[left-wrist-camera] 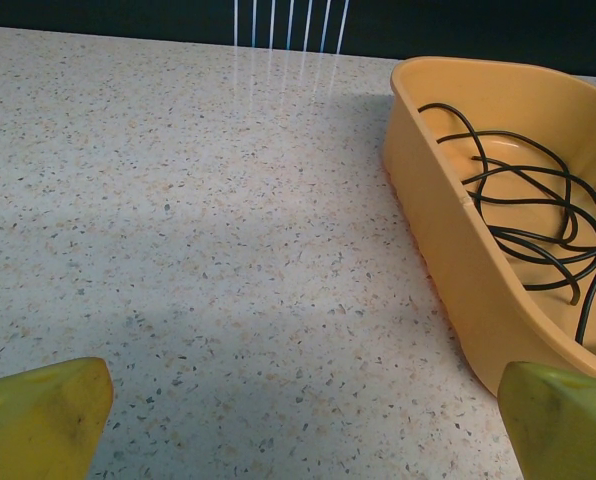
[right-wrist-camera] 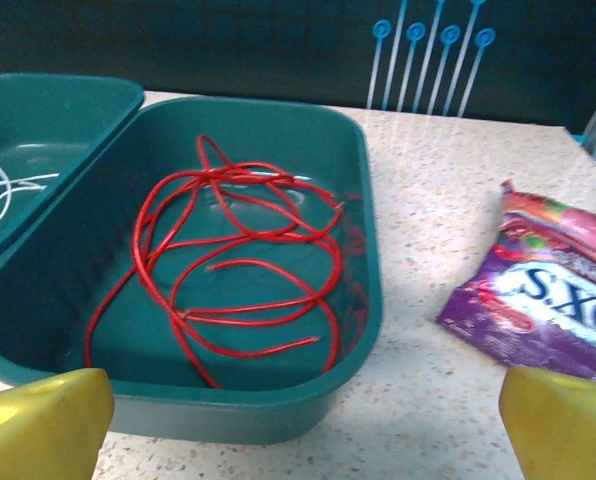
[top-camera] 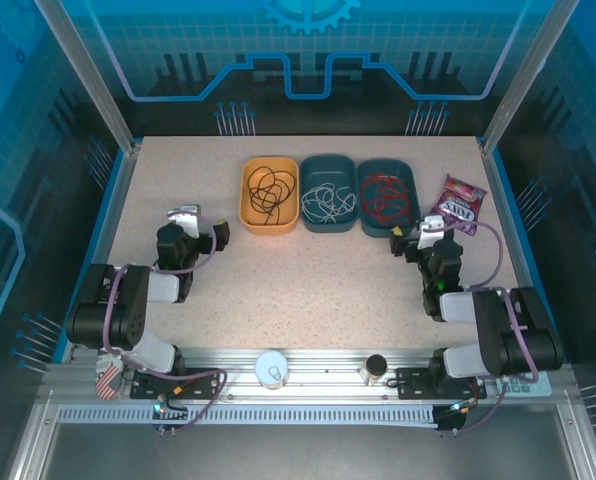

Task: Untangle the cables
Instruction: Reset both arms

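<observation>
Gripper jaws on both arms stand wide apart with nothing between them: my left gripper (top-camera: 206, 224) sits low over the bench (top-camera: 318, 290) on the left, my right gripper (top-camera: 416, 233) on the right. Each cable lies in its own tray in the far row: the black cable (top-camera: 269, 189) in the orange tray (top-camera: 245, 210), the white-grey cable (top-camera: 327, 201) in the middle teal tray (top-camera: 328, 158), the red cable (top-camera: 386, 195) in the right teal tray (top-camera: 415, 190). The black coil lies ahead and right of my left gripper. The red coil lies just ahead and left of my right gripper, so each arm is nearer its own end tray. The coils are loose loops with no clear long axis; the trays run near to far. No cable crosses another, so I judge the sorting done. A purple snack packet (top-camera: 460, 203) lies right of the right teal tray. The bench is flat and speckled, walled in blue.
</observation>
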